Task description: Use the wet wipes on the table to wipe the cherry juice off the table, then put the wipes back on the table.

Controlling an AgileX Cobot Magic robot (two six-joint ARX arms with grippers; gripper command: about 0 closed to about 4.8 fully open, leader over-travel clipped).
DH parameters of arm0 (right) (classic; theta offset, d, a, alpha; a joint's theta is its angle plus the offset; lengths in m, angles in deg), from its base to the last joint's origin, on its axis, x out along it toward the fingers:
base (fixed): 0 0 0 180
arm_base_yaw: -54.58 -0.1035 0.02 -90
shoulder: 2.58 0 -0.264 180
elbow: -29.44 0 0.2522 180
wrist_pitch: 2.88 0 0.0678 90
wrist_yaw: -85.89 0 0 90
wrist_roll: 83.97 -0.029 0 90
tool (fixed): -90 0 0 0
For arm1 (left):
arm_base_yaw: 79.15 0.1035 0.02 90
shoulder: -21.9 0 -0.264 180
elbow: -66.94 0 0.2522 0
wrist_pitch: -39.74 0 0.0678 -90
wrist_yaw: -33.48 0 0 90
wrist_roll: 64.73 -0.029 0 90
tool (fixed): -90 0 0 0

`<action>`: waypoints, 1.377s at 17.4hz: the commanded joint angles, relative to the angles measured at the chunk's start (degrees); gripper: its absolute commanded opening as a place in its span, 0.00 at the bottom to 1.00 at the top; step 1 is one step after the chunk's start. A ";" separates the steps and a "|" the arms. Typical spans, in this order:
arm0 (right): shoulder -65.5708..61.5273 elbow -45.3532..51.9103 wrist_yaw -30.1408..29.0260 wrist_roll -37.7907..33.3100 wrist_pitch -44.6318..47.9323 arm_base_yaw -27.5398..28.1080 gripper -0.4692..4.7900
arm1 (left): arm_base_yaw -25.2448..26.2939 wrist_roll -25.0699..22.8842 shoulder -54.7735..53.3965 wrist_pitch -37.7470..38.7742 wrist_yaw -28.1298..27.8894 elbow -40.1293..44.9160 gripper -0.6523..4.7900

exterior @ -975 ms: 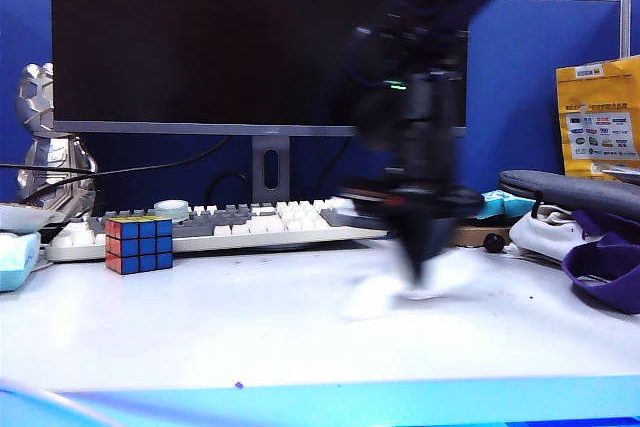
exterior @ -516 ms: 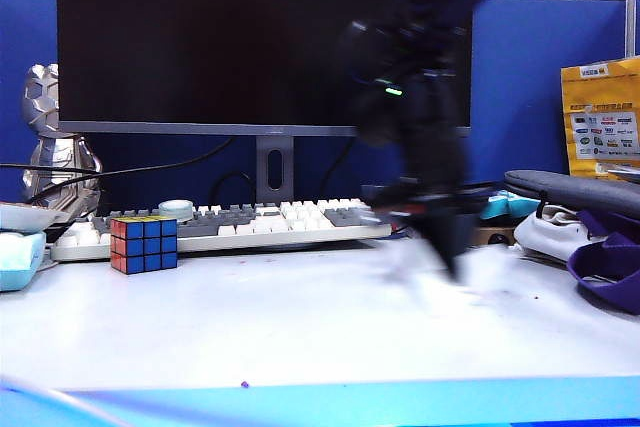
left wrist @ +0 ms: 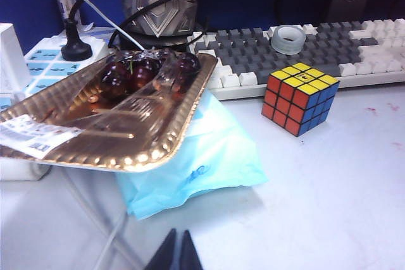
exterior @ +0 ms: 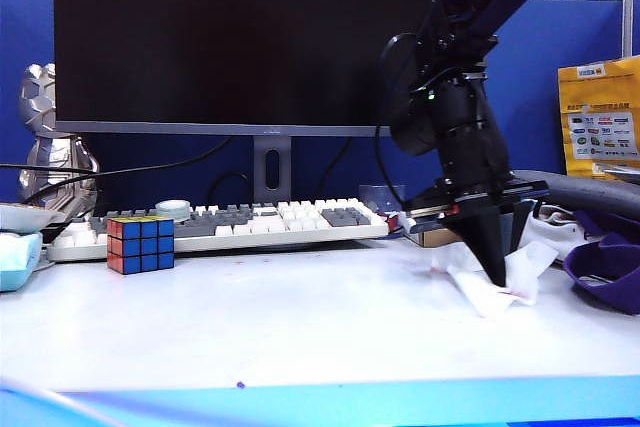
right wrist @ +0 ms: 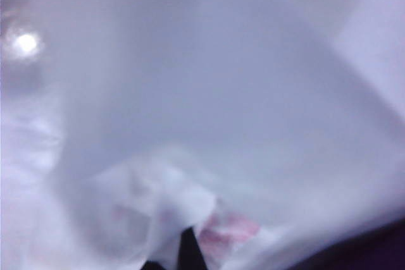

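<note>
Wet wipes (exterior: 495, 282) lie crumpled on the right side of the table (exterior: 300, 327), pinched in the closed right claw (exterior: 497, 275), whose dark fingers point straight down and press the sheet onto the surface. The cloth spreads roughly left to right across the exterior view, one corner lifted toward the right, and its lower edge carries a pink stain (exterior: 520, 294); the right wrist view shows the same pink blotches on the white cloth (right wrist: 224, 229) just beside the fingertips. Faint spots of cherry juice (exterior: 239, 384) remain near the table's blue front edge. Well apart on the left, the left claw (left wrist: 176, 252) hangs above the table with its 2 fingers together, gripping nothing, near a pale blue pack (left wrist: 209, 156), a foil tray of cherries (left wrist: 114, 118) and a Rubik's cube (left wrist: 300, 98) that stands in front of the keyboard (left wrist: 316, 45).
</note>
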 commanded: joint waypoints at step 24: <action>10.16 21.11 -4.52 0.20 14.80 -0.52 0.08 | 0.02 0.20 0.20 0.61 0.26 0.04 0.12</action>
